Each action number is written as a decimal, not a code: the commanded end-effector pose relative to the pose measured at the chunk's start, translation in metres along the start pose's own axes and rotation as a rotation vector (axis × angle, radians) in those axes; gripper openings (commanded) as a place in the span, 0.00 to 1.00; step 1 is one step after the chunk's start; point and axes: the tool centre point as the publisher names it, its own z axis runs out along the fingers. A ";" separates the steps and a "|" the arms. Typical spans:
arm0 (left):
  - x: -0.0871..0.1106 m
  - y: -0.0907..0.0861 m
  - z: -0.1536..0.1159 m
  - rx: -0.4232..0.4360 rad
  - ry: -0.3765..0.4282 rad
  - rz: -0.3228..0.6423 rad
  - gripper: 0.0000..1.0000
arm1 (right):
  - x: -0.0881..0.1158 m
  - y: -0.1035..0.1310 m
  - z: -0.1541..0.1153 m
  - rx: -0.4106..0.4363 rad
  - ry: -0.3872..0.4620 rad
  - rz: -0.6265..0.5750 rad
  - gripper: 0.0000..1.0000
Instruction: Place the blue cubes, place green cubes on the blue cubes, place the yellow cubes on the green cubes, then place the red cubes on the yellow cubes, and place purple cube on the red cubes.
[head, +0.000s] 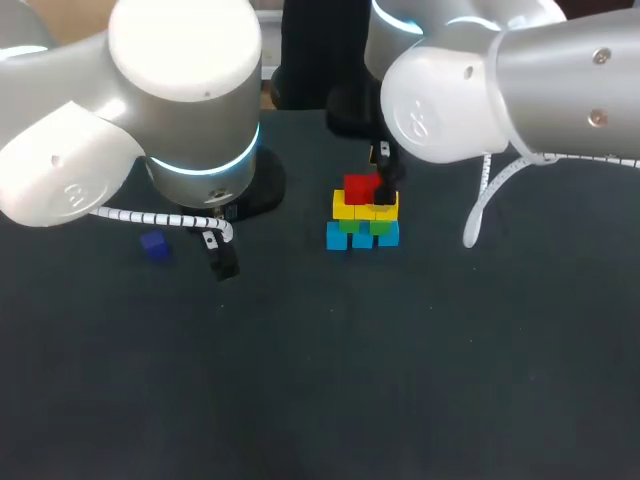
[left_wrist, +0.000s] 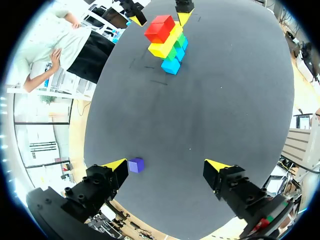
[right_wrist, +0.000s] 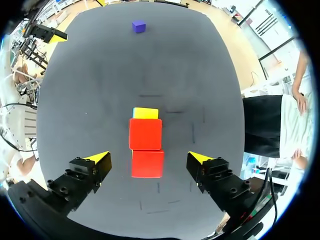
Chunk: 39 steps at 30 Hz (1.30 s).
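Left gripper (left_wrist: 166, 165) hangs over the dark table (head: 400, 380), spread wide and holding nothing; the purple cube (left_wrist: 136, 165) lies just beside one tip. Right gripper (right_wrist: 148, 157), equally wide and empty, hangs above two red cubes (right_wrist: 145, 134); these top yellow cubes (head: 365, 208), green cubes (head: 357, 226) and blue cubes (head: 340, 236) mid-table.

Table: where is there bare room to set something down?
The near half of the table, in front of the stack and the purple cube, is bare. Crowded: at the stack, under the right gripper, and by the purple cube, beside the left gripper.
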 end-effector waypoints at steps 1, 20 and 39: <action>0.001 0.001 0.000 0.002 -0.003 0.002 1.00 | 0.002 -0.001 -0.017 0.015 -0.005 0.019 1.00; 0.001 0.001 0.000 0.002 -0.003 0.002 1.00 | 0.073 -0.017 -0.186 0.577 -0.113 0.290 1.00; 0.001 0.001 0.000 0.002 -0.003 0.002 1.00 | 0.154 0.029 -0.119 0.911 0.022 0.603 1.00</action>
